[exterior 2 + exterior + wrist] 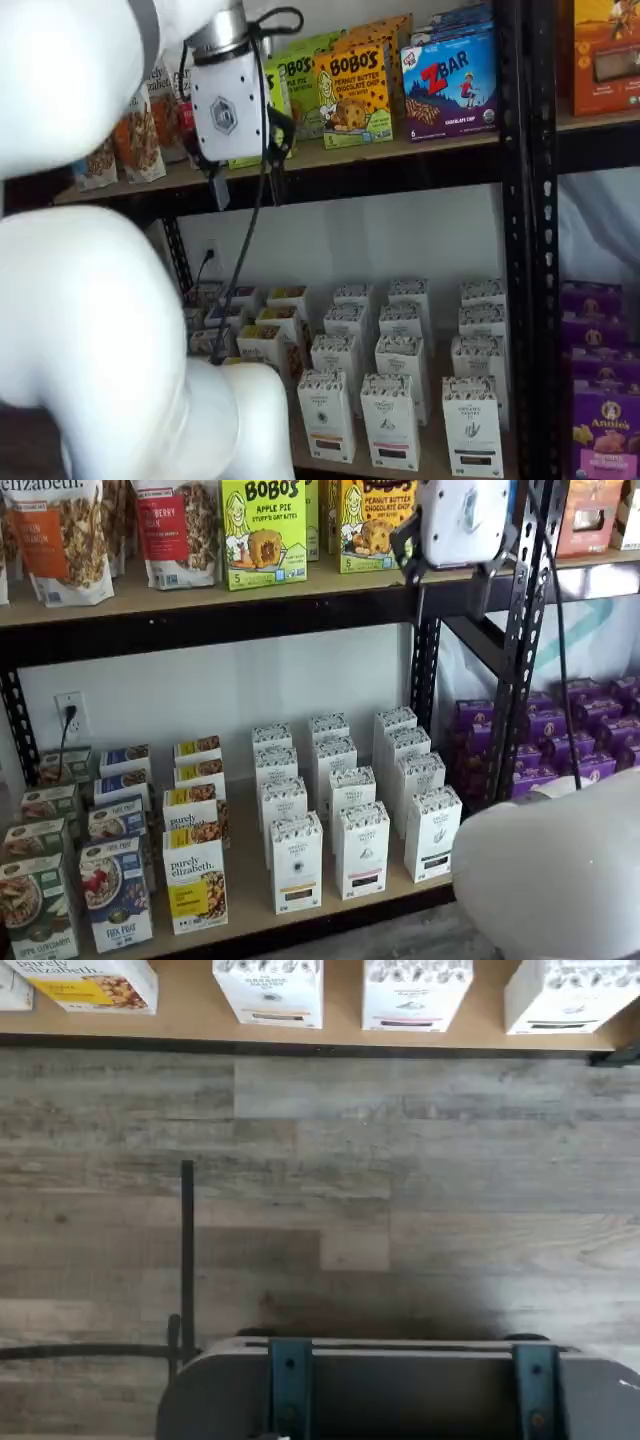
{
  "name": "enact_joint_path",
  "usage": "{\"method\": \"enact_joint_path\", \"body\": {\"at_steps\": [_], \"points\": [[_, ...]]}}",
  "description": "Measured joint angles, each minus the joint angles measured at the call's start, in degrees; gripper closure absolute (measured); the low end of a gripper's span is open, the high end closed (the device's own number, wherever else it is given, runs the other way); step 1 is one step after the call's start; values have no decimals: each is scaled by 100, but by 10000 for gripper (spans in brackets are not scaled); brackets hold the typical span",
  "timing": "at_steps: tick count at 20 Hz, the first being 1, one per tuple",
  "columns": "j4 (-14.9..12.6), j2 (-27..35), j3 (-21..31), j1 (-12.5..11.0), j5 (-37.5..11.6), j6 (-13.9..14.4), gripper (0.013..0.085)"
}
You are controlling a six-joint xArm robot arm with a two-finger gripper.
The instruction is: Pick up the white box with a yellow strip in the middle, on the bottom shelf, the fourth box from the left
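Jaws side-on and partly hidden: the gripper (218, 188) hangs high, level with the upper shelf in both shelf views, and I cannot tell whether its fingers are parted or closed. Nothing is in them.

The white box (296, 864) stands upright at the front edge of the bottom shelf (245, 900), heading its own file of like cartons that runs back toward the rear edge. Its yellow band faces outward. Toward the left end of that edge, just beside it, stands the purely elizabeth box (196, 890); toward the right end stands a white carton with a dark band (362, 850), with a narrow gap on each side.

Being first in its file, the box probably can be taken from the front without disturbing those behind – the gaps look tight, though, so the fingers would need to straddle it squarely.

The wrist view shows its speckled top (268, 990) at the board's front edge, with floor below – the arm sits well back from the shelf, the approach already under way.
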Motion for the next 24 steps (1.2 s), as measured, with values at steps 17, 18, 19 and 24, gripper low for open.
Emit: {"method": "enact_joint_path", "body": {"at_steps": [17,18,19,24], "points": [[-447,589,1300,727,-2070,743,130],[-430,651,1377,740,-2238,760,130],[-430,717,1448,761,-2400,787,130],[-433,956,1646,781,-2912,829,130]]}}
